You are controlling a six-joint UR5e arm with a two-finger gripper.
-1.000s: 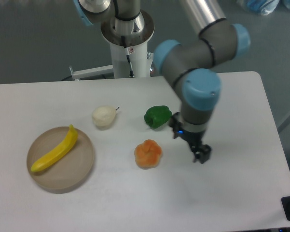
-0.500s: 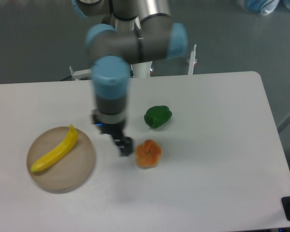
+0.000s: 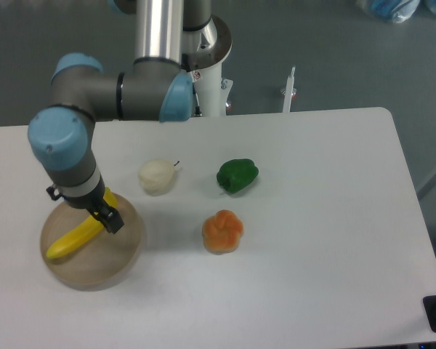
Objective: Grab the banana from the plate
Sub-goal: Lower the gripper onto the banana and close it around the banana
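We see the gripper (image 3: 110,220) over the banana (image 3: 71,241) on the plate (image 3: 112,263) (claw spread), the pear (image 3: 156,177) beyond the plate.

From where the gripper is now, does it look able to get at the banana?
Probably yes. The gripper sits right over the banana's upper half on the plate, with nothing between them; the pear stands off to the side. Its fingers are open.

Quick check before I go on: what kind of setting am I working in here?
Most likely a robotics lab bench, not a kitchen: a bare white table on grey flooring, the arm's pedestal bolted at its far edge, and toy-like food laid out, with the banana on a plate and a pear nearby.
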